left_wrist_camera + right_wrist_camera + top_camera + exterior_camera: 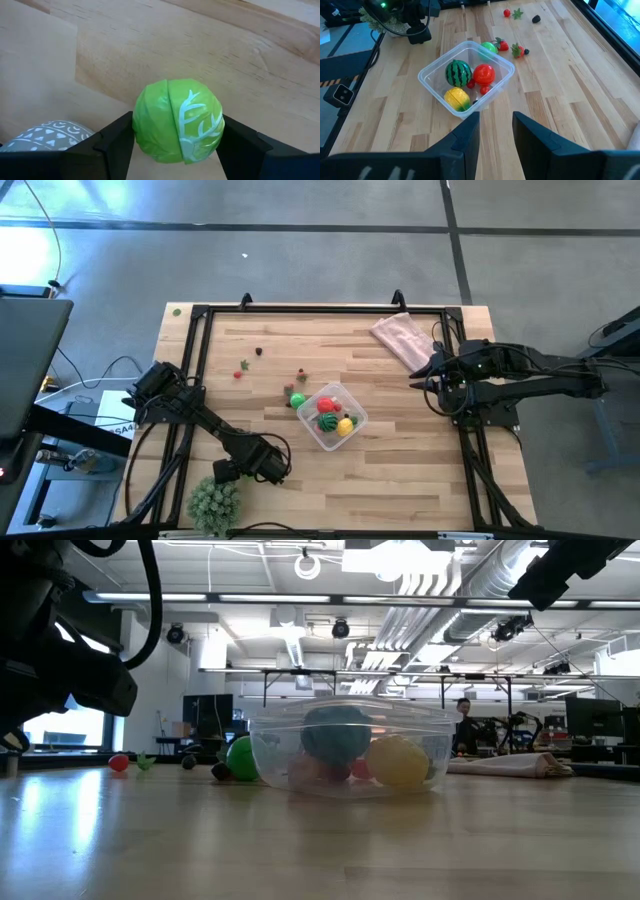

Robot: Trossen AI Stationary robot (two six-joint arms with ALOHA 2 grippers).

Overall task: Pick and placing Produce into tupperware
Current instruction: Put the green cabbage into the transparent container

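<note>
Risk of the round green cabbage (177, 121) squirting out sideways from a light pinch. Left gripper (177, 150) partly closed on that cabbage, low over the tabletop (420, 470) near the spiky plant (214, 502). Tupperware (331, 416) mid-table, already holding produce. Right gripper (496, 131) parked empty, jaws slightly apart.

I see a green ball (177, 121) with white lines held between my left gripper's (178, 145) two dark fingers (117, 140), over the wood table (150, 45).
</note>
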